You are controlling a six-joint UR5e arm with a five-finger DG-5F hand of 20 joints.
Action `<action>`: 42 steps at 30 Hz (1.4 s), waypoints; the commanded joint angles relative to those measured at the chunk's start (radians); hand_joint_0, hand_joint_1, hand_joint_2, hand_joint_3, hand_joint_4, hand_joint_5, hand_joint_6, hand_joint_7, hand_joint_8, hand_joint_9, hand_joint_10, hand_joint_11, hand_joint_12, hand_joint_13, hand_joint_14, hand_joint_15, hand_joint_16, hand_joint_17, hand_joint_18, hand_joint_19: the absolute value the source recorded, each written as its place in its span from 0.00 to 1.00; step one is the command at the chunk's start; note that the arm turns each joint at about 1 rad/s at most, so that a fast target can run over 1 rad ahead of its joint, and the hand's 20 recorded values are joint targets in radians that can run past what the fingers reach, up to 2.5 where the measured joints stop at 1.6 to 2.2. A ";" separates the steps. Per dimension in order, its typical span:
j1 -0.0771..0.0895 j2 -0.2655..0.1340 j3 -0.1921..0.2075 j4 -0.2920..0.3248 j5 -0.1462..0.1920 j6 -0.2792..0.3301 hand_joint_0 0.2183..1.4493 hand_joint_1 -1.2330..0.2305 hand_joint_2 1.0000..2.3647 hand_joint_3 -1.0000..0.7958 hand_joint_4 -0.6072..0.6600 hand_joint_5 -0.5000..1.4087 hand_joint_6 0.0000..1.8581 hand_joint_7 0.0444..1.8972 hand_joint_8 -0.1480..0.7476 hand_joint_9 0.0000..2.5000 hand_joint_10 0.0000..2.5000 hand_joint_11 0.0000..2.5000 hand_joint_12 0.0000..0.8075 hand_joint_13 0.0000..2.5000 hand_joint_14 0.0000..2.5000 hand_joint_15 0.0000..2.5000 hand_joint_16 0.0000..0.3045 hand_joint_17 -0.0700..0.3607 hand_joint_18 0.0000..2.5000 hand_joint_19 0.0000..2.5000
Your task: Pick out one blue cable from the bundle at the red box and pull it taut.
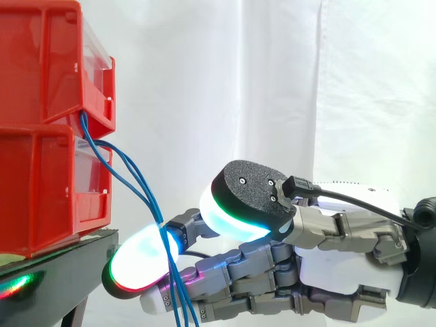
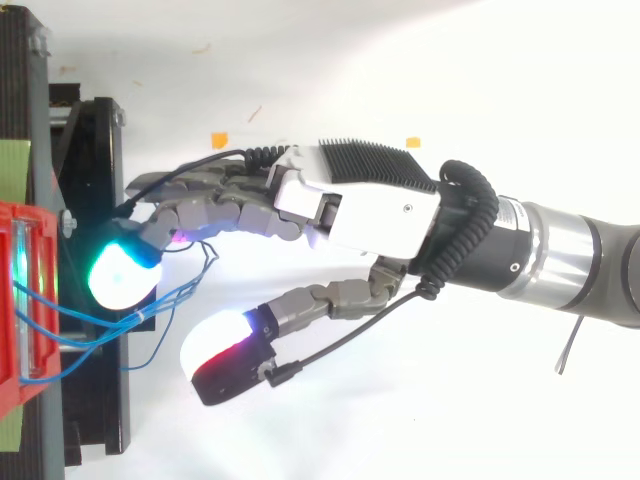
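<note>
Here's the hand, in from the right and low, fingers stretched towards the stand and only gently bent. The thumb rides high above them, black back up, white and green glow underneath. There's clear air between it and the fingers, so the hand is spread wide, nothing pinched. The lead fingertip glows white with a red and green rim, just off the stand's edge. Now the cables: a thin blue bundle comes out of the gap between the upper bin and the lower bin and sags out and down to the right. It gathers at a pale tie just above that fingertip, then drops across the front of the pad and off the bottom of the side view. Slack, all of it, no strand drawn tight. From above, the hand reaches left, a fingertip glowing green and cyan beside the stand. The thumb, white and red, sits well apart from it toward the lower edge. The cables leave the red bin at the left edge in loose loops, pass just beside the green pad and run into the gap between fingers and thumb, one loop curling up under the fingers. Whether any strand touches the pad, can't tell. White curtain behind.
</note>
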 commanded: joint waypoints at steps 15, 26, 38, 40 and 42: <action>-0.004 -0.029 0.033 0.015 -0.023 0.001 0.28 0.43 0.01 0.37 0.61 0.20 0.27 0.58 0.44 0.24 0.00 0.06 0.40 0.11 0.00 0.06 0.14 0.38 0.07 0.14; -0.012 -0.027 0.033 0.024 -0.047 0.004 0.28 0.43 0.01 0.37 0.59 0.21 0.27 0.63 0.45 0.25 0.00 0.08 0.40 0.12 0.00 0.06 0.14 0.39 0.08 0.14; -0.011 -0.029 0.041 0.058 -0.056 0.005 0.29 0.44 0.01 0.38 0.57 0.21 0.32 0.58 0.46 0.27 0.00 0.09 0.40 0.13 0.00 0.07 0.14 0.38 0.09 0.15; -0.011 -0.027 0.041 0.058 -0.056 0.005 0.29 0.44 0.01 0.38 0.56 0.21 0.33 0.58 0.46 0.27 0.00 0.09 0.40 0.14 0.00 0.07 0.14 0.38 0.09 0.15; -0.011 -0.027 0.046 0.060 -0.056 0.005 0.29 0.44 0.01 0.38 0.57 0.21 0.33 0.57 0.45 0.27 0.00 0.09 0.40 0.14 0.00 0.07 0.14 0.38 0.10 0.15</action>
